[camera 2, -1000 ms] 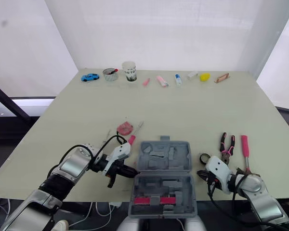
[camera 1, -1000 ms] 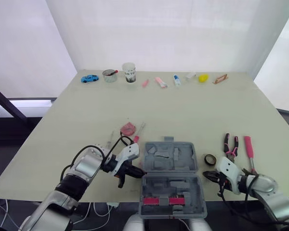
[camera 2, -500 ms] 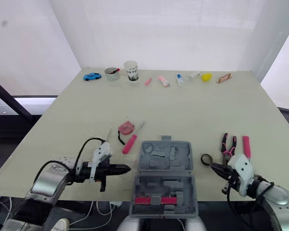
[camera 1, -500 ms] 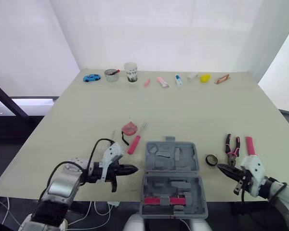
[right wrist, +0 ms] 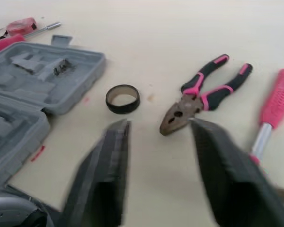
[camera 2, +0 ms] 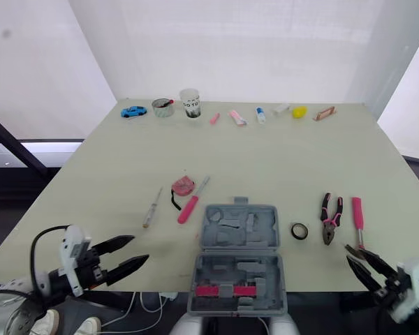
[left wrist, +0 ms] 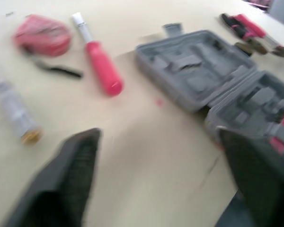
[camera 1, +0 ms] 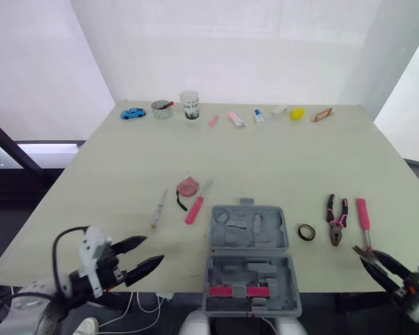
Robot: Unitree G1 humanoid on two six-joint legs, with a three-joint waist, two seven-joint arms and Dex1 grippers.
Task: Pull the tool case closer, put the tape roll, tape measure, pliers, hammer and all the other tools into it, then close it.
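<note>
The grey tool case (camera 1: pixel 283 246) lies open at the table's near edge, with a pink-and-grey piece (camera 1: pixel 239 291) in its front half. Right of it lie the black tape roll (camera 1: pixel 306 232), the pink-handled pliers (camera 1: pixel 334 216) and the pink-handled hammer (camera 1: pixel 363 215). Left of it are the red tape measure (camera 1: pixel 187 186), a red screwdriver (camera 1: pixel 197 204) and a small clear-handled screwdriver (camera 1: pixel 158 209). My left gripper (camera 1: pixel 153 249) hangs open over the table's near-left part, holding nothing. My right gripper (camera 1: pixel 361 257) is open near the hammer's head, also holding nothing.
Along the far edge stand a blue toy car (camera 1: pixel 132 113), a small bowl (camera 1: pixel 161 109), a white cup (camera 1: pixel 189 105), several small pink, white and yellow items (camera 1: pixel 295 112) and a wooden piece (camera 1: pixel 320 114). The table's near edge runs just under the case.
Both arms have drawn back from the case's sides toward the near edge, and both grippers have gone from shut to open. The case and tools lie as before.
</note>
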